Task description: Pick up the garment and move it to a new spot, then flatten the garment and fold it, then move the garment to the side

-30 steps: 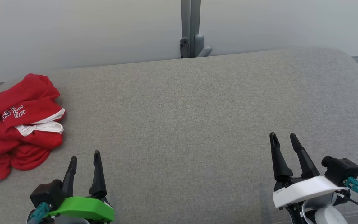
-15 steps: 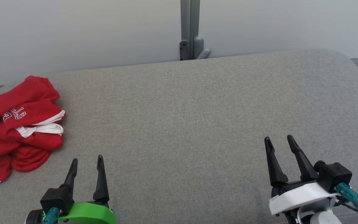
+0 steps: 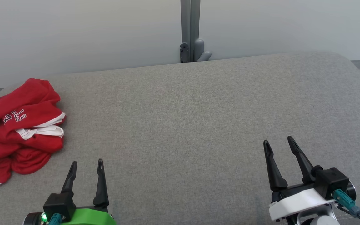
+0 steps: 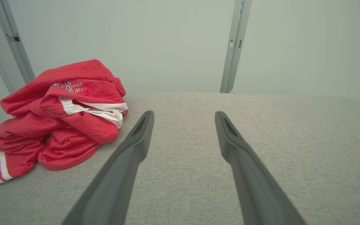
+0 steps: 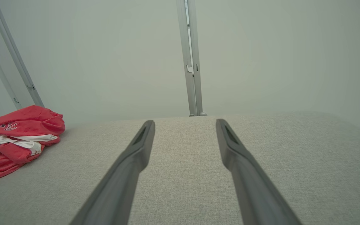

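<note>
The garment point(image 3: 17, 131) is a red jersey with white trim and lettering, lying crumpled at the far left of the grey cushioned surface point(image 3: 183, 118); it also shows as the garment point(image 4: 61, 115) and the garment point(image 5: 17, 137) in the wrist views. My left gripper point(image 3: 87, 163) stands open at the lower left, a short way to the right of the garment and apart from it. At the lower right my right gripper point(image 3: 279, 141) is open too, far from the cloth. Nothing sits between either pair of fingers.
A pale wall with a grey vertical post point(image 3: 190, 31) and a small bracket stands behind the surface's far edge. The surface's right end curves off at the upper right corner point(image 3: 352, 62). The garment hangs partly past the left edge.
Both grippers sit lower in the head view than a second ago. The scene has slipped down slightly, so the camera has tilted. The garment lies as before.
</note>
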You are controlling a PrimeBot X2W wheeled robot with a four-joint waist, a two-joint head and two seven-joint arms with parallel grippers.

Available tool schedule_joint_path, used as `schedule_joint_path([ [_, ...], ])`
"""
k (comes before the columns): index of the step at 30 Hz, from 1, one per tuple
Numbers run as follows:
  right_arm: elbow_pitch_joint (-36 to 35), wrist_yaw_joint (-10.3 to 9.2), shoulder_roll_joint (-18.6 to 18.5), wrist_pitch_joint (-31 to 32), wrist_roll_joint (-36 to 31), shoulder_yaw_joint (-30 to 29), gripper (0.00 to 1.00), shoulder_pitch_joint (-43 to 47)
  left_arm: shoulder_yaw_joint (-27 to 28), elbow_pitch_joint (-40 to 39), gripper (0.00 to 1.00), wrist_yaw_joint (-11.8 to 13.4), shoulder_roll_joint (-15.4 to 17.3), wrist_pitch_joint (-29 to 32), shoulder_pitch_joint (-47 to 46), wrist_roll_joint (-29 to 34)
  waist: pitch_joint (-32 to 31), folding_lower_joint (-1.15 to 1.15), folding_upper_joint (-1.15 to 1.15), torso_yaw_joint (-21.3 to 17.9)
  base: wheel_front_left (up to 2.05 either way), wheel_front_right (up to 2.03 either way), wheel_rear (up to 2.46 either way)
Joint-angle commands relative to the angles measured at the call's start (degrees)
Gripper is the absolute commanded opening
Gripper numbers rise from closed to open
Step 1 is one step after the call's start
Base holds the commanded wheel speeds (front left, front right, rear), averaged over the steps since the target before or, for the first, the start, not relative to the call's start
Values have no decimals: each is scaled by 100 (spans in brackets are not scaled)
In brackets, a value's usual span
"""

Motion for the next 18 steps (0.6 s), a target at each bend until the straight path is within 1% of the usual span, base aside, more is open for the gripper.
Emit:
schedule_joint_path([
  [1, -54, 2, -27, -58, -101, 10, 100, 60, 14, -11, 100, -13, 24, -46, 75, 46, 1, 0, 59, -2, 0, 0, 0],
  [14, -155, 2, -30, -187, -592, 46, 100, 141, 36, -19, 100, -48, -25, -184, 136, 449, -5, 0, 66, -8, 0, 0, 0],
  [18, -110, 1, -30, -190, -545, 33, 100, 130, 51, -5, 100, -67, -33, -183, 136, 485, 1, 0, 67, -12, 0, 0, 0],
])
